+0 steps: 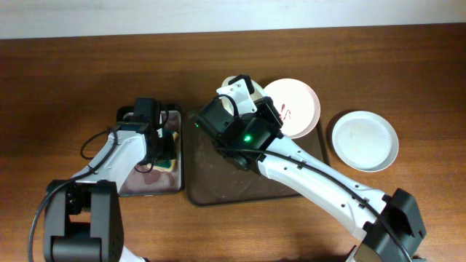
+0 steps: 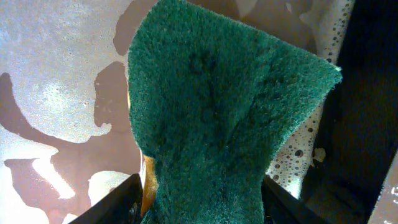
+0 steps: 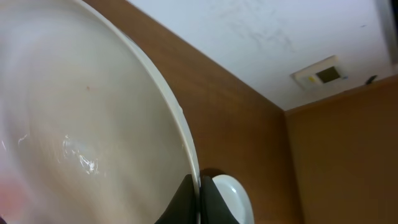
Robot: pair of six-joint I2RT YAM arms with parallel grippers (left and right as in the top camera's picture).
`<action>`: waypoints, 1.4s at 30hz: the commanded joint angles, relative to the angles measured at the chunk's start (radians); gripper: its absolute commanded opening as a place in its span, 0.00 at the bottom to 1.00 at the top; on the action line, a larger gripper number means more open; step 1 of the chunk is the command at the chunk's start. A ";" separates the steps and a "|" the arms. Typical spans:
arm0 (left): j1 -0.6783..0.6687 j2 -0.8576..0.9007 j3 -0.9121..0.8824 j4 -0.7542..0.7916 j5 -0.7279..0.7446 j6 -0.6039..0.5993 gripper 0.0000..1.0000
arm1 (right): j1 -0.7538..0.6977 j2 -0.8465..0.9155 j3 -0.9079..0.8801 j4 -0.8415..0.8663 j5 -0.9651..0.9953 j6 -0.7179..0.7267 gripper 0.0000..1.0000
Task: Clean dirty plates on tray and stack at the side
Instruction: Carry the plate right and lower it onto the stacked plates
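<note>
White plate (image 1: 297, 102), red streaks | right gripper (image 3: 200, 199) clamped on another white plate's rim | left gripper (image 2: 202, 208) pinching green sponge (image 2: 217, 112)

Dark wooden bench set against a pale wall.

The broad reddish-brown wooden bench (image 1: 65, 65) fills nearly the whole overhead view, its grain running left to right in fine darker streaks under soft, even light. Along its far edge runs a narrow off-white strip of painted wall (image 1: 218, 14), meeting the wood in a slightly slanting line. In the right wrist view the same brown wood shows tilted. Above it the white wall carries faint grey scuffs and a small cream rectangular wall plate (image 3: 318, 73) with a darker square inset, set just above the bench's edge. A dark edge cuts that view's upper right corner; what it is cannot be told.
</note>
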 commanded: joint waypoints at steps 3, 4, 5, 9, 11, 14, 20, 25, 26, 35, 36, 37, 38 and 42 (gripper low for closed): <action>0.008 -0.006 -0.008 0.002 -0.017 0.005 0.55 | 0.009 -0.038 0.024 0.014 0.081 0.005 0.04; 0.008 -0.006 -0.008 0.002 -0.017 0.006 0.55 | 0.009 -0.038 0.024 0.014 0.082 0.005 0.04; 0.008 -0.006 -0.008 0.002 -0.017 0.006 0.55 | 0.008 -0.038 0.024 0.014 0.081 0.005 0.04; 0.008 -0.006 -0.008 0.002 -0.016 0.006 0.55 | 0.008 -0.038 0.024 0.017 0.081 0.005 0.04; 0.008 -0.006 -0.008 0.002 -0.015 0.006 0.55 | 0.008 -0.038 0.024 0.019 0.081 0.005 0.04; 0.008 -0.006 -0.008 0.002 -0.014 0.006 0.55 | 0.005 -0.038 0.024 0.037 0.080 0.013 0.04; 0.008 -0.006 -0.008 -0.001 -0.014 0.006 0.55 | -0.116 -0.038 0.024 0.034 -0.169 0.099 0.04; 0.008 -0.006 -0.008 -0.010 -0.014 0.006 0.55 | -0.330 -0.038 0.024 -0.014 -0.531 0.227 0.04; 0.008 -0.006 -0.008 -0.010 -0.014 0.005 0.55 | -0.375 -0.038 0.024 -0.018 -0.595 0.241 0.04; 0.008 -0.006 -0.008 -0.009 -0.014 0.005 0.55 | -0.903 -0.037 0.021 -0.113 -1.006 0.250 0.04; 0.008 -0.006 -0.008 -0.009 -0.014 0.005 0.56 | -0.943 -0.035 0.020 -0.129 -1.006 0.250 0.04; 0.008 -0.006 -0.008 -0.009 -0.014 0.005 0.55 | -0.987 -0.035 0.017 -0.147 -1.006 0.249 0.04; 0.008 -0.006 -0.008 -0.009 -0.014 0.005 0.55 | -1.031 -0.035 0.008 -0.158 -1.006 0.249 0.04; 0.008 -0.006 -0.008 -0.009 -0.014 0.005 0.55 | -1.159 -0.034 -0.060 -0.164 -1.006 0.249 0.04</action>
